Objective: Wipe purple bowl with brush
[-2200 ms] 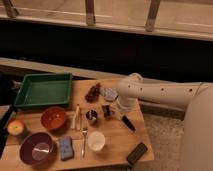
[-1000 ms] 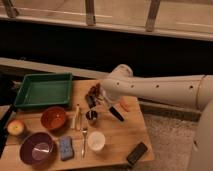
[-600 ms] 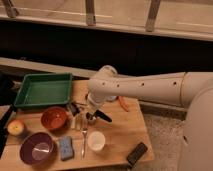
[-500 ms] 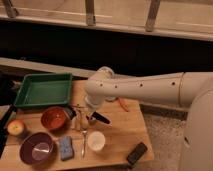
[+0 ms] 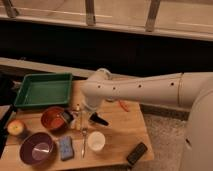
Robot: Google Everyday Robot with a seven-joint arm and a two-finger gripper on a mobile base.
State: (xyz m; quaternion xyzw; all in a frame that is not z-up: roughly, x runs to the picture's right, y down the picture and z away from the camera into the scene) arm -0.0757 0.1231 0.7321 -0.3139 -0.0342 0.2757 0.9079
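Purple bowl: sits at the lower left of the frame, on the wooden table, upright, with its paler inside showing and nothing in it that I can make out.
Brush: its short black handle juts out low and to the right from under the arm's end, near the middle of the frame and above the tabletop; the bristle head is hidden.
Gripper: hangs just below the white wrist at centre frame, and it appears to be clamped on the brush.
Gap to bowl: brush and purple bowl are well apart, with the orange-brown bowl and the blue sponge lying between them.
Done: picking up the tool looks complete, as I judge it.
Left: carrying the brush down and left to the purple bowl, lowering the bristles into it and sweeping them around the inside. No wiping contact shows yet.
Progress: roughly the first third, by my estimate.
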